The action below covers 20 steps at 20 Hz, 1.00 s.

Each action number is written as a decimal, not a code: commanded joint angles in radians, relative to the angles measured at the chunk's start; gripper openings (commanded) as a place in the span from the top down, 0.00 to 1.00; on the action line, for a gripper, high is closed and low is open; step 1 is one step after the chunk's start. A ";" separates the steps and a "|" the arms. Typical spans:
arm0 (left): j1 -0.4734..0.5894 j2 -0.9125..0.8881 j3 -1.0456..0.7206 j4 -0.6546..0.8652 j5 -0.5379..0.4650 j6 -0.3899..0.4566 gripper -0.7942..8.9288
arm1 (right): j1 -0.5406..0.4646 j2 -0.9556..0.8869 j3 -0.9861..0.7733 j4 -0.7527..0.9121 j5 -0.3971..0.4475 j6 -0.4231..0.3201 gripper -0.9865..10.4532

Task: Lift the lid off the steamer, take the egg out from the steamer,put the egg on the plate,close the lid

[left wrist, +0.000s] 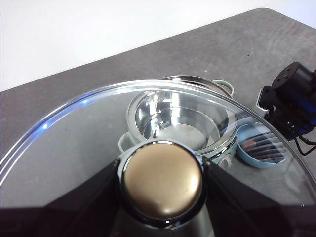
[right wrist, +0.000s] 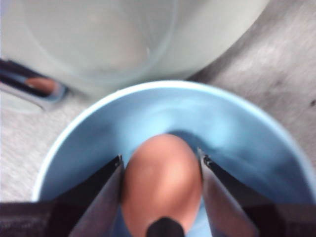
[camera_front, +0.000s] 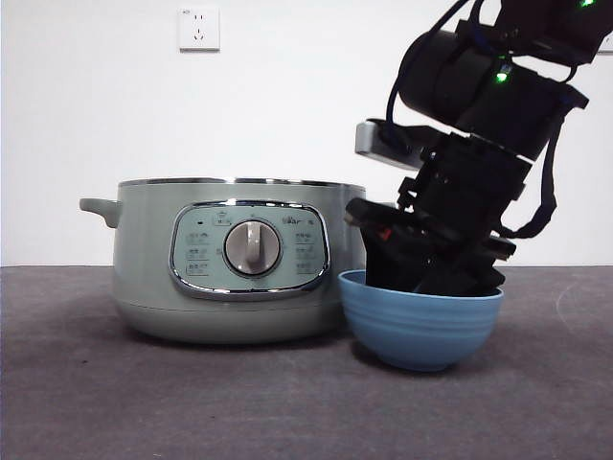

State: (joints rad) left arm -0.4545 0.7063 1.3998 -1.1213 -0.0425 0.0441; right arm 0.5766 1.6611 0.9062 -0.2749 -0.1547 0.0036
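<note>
right gripper (right wrist: 160, 197) is down inside the plate (camera_front: 421, 331), jaws pinching the egg (right wrist: 162, 182) on its two long flanks. egg sits low in the bowl's hollow; whether it touches the bottom yet cannot be told. plate stands just beside the steamer (camera_front: 230, 264), on the control-panel side.

left gripper (left wrist: 163, 185) is held well above the table, jaws clamped on the knob of the lid (left wrist: 98, 133). steamer is open and looks bare inside in the left wrist view.

handling notes:
- egg: light, rigid but brittle shell, smooth and rounded, so it likely slips under a loose pinch and cracks under a hard one. flank grip across the short axis looks right; release should be low, or it may roll against the bowl wall.
- lid: glass, probably the heavier item, breakable, steel rim. knob is the only sensible hold; held there it can tilt, so set it down level on the pot rim.
</note>
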 commanded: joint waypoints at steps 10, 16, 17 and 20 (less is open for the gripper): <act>-0.002 -0.010 0.017 0.028 0.000 0.010 0.93 | 0.028 0.031 -0.010 0.005 -0.002 0.001 0.55; -0.002 -0.010 0.017 0.028 0.001 0.010 0.93 | 0.028 -0.078 -0.006 -0.010 -0.001 0.003 0.55; -0.002 -0.010 0.017 0.029 0.002 0.010 0.93 | 0.028 -0.117 -0.006 -0.026 -0.001 0.003 0.55; -0.002 -0.006 0.017 0.060 0.047 0.010 0.93 | 0.027 -0.254 -0.006 -0.080 0.004 0.004 0.55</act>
State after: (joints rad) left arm -0.4545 0.7078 1.3998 -1.1198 -0.0036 0.0444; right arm 0.6022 1.4063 0.9100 -0.3622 -0.1535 0.0032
